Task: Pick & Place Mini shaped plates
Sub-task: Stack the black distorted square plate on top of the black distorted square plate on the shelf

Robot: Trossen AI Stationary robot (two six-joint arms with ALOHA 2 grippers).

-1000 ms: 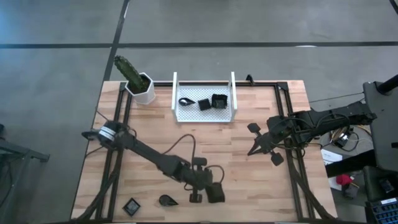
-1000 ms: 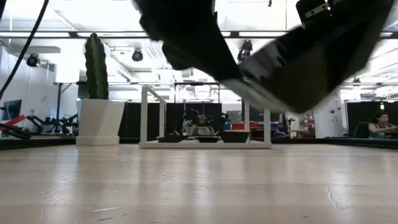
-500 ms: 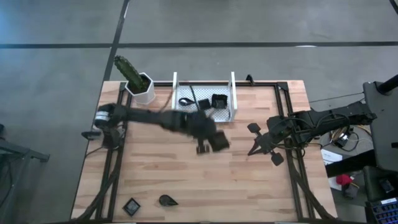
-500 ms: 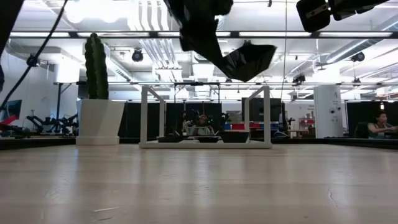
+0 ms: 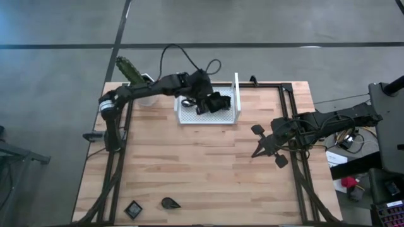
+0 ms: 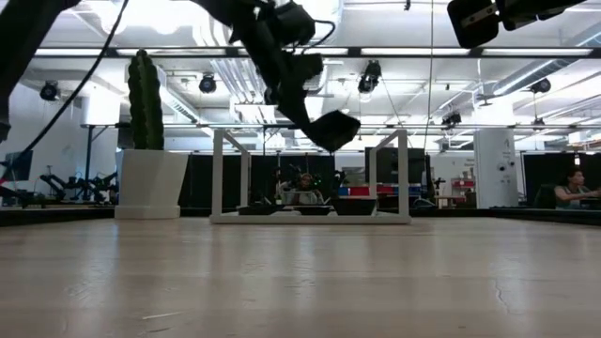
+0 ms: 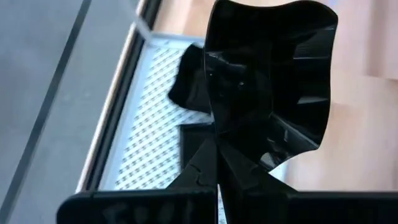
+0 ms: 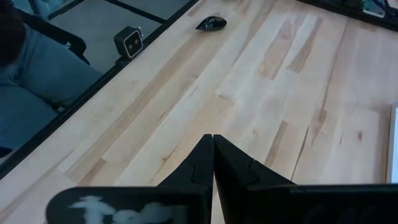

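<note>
My left gripper (image 5: 211,102) hovers over the white perforated tray (image 5: 237,94), shut on a dark square mini plate with a wavy rim (image 7: 267,74), which also shows in the low view (image 6: 333,130). Other dark plates lie flat in the tray (image 7: 186,90), one teardrop-shaped (image 5: 188,103). Two more plates rest flat near the table's near-left corner: a square one (image 5: 133,209) and a teardrop one (image 5: 169,203). My right gripper (image 5: 257,152) is shut and holds nothing, above the table's right part. My left gripper pinches the square plate by its rim (image 7: 239,146) between the two fingers (image 7: 208,165). The fingers slant downward from the table's left side. The plate is lifted clear above the tray, tilted, and sticks out past the fingertips.
A white pot with a green cactus (image 5: 144,88) stands at the far-left corner beside the tray. The tray's upright sides (image 6: 218,174) rise at its left and right ends. Bare wood fills the table's middle (image 5: 208,170). A person sits beyond the table (image 6: 573,188).
My left gripper, shut on the square plate throughout, has swung from low near the table's near edge, up and toward the far edge, and now hangs over the tray. The plate has travelled with it, lifted clear.
</note>
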